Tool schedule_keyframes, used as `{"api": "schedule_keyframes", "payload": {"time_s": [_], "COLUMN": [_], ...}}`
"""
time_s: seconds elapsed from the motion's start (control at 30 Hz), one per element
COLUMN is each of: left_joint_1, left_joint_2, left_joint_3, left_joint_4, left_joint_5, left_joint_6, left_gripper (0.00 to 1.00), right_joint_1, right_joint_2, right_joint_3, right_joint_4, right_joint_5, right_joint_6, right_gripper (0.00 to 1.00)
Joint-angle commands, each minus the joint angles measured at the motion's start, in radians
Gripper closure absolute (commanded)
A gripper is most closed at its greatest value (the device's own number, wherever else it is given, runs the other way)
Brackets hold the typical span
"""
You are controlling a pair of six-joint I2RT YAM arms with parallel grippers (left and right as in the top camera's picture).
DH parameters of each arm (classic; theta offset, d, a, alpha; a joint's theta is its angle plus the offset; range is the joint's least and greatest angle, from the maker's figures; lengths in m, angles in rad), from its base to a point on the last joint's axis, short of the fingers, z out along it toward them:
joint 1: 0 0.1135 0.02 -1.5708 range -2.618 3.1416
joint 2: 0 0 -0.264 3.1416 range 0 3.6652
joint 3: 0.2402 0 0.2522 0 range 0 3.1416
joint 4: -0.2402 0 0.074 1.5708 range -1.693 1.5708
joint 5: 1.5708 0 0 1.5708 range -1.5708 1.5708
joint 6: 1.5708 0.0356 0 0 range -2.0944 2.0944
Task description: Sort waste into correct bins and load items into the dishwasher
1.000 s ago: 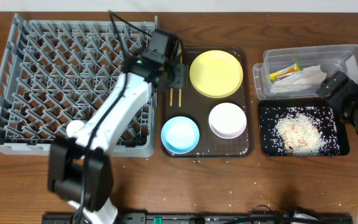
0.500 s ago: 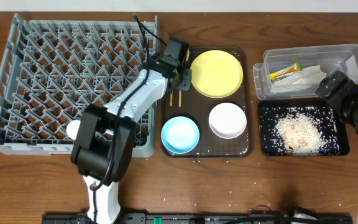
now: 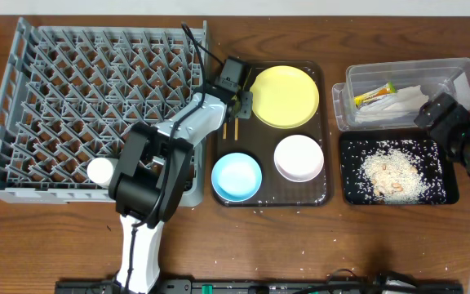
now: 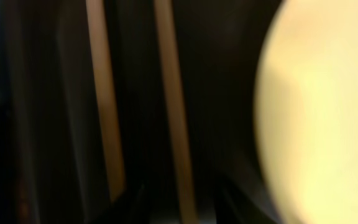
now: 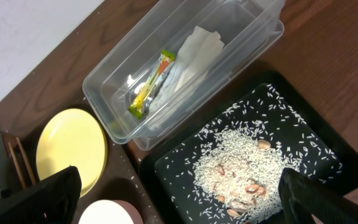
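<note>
My left gripper (image 3: 237, 104) hangs low over the two wooden chopsticks (image 3: 232, 128) on the brown serving tray, beside the pale-yellow plate (image 3: 283, 96). In the left wrist view its blurred fingers (image 4: 182, 202) are apart, with one chopstick (image 4: 173, 124) between them and the other (image 4: 104, 112) to the left. My right gripper (image 5: 179, 205) is open and empty above the black tray (image 3: 349, 188), which holds rice scraps (image 3: 390, 175). The clear tub (image 3: 406, 65) holds the wrapper (image 3: 375, 95) and napkin (image 3: 402, 104). The grey dish rack (image 3: 72, 90) holds a white cup (image 3: 100, 170).
The brown serving tray (image 3: 268, 196) also carries a light-blue bowl (image 3: 237, 175) and a white bowl (image 3: 299, 158). Loose rice grains lie on the black tray. The left arm stretches over the rack's right side.
My left gripper has moved right and down from the rack's edge, closer to the chopsticks by the plate. The right arm has not moved.
</note>
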Motion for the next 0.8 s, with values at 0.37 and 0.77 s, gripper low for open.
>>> {"api": "schedule_keyframes", "payload": {"time_s": [0.37,0.77], "left_joint_1": [-0.011,-0.008], "left_joint_2": [-0.009,-0.233], "left_joint_3": [0.013,0.013], "left_joint_4": [-0.003,-0.106], "left_joint_5": [0.046,-0.008], "left_joint_6": [-0.052,-0.053], "left_gripper": [0.87,0.92], "right_joint_1": [-0.006,-0.006], "right_joint_2": [-0.001,-0.001], "right_joint_3": [-0.002,-0.002], "right_joint_4": [-0.002,-0.002], "right_joint_5": [-0.002,-0.001], "right_joint_6": [0.014,0.014], "right_gripper": [0.01,0.01]}}
